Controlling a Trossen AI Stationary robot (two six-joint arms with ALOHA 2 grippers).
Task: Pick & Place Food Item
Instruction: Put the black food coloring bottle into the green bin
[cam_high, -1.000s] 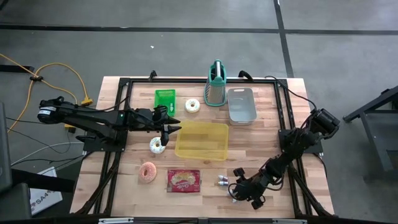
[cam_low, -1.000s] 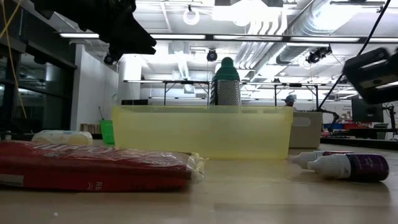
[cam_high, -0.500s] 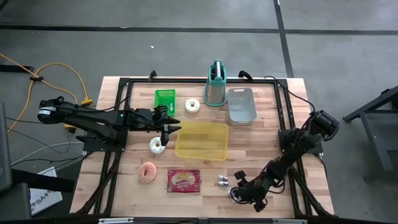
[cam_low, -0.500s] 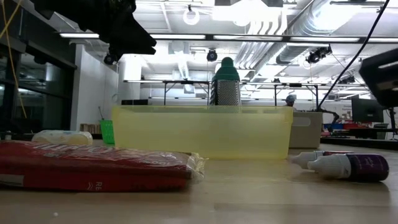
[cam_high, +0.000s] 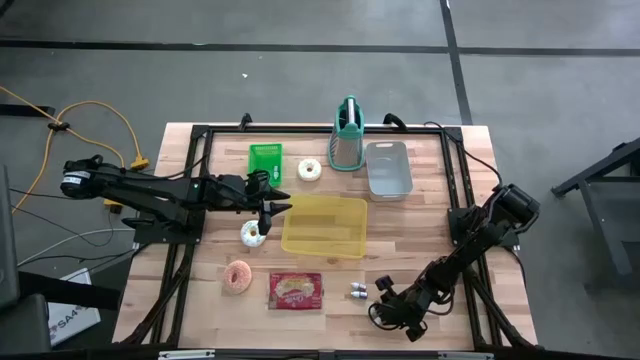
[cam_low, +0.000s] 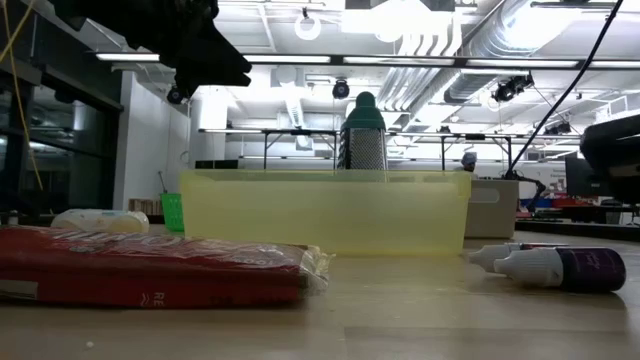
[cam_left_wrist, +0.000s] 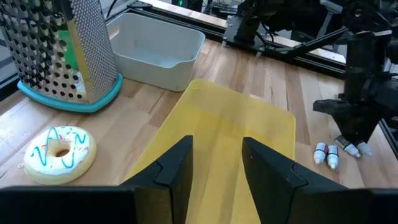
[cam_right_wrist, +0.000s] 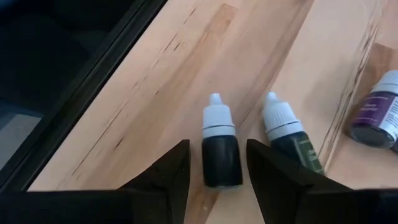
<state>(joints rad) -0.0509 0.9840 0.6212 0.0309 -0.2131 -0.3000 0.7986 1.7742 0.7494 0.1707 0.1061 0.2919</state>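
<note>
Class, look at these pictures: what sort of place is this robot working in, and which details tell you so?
Probably a robotics lab or workshop: a concrete floor marked with dark tape lines, exposed ceiling ducts with strip lighting, and more workbenches in the room behind the wooden table.

Left pincer open; right pincer open

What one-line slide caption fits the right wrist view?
Right tool open astride a dark dropper bottle lying on the wooden table.
</note>
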